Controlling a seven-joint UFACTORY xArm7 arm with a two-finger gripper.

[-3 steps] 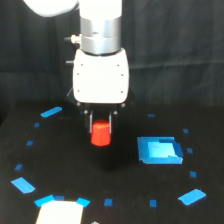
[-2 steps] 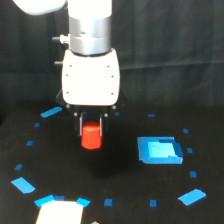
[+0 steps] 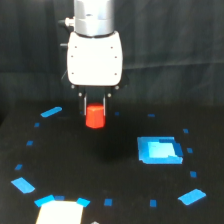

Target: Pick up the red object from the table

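Nearest: white patch (image 3: 59, 212) at desk (image 3: 110, 165) front edge. Mid-distance: blue square (image 3: 159, 150), untouched. Beyond: red object (image 3: 94, 116) clamped in end effector (image 3: 95, 107), raised clear of desk, now farther back versus a second ago. Lift judged under way; grasp appears secure.

1. There is a single exterior view, set off the arm and looking at the tool (image 3: 94, 102) head-on.
2. It sits somewhat above the table (image 3: 115, 170) and tilts down onto it.
3. It stands fairly near: the arm's upper part is cut off at the top edge.
4. A dark backdrop (image 3: 175, 45) closes the far side.
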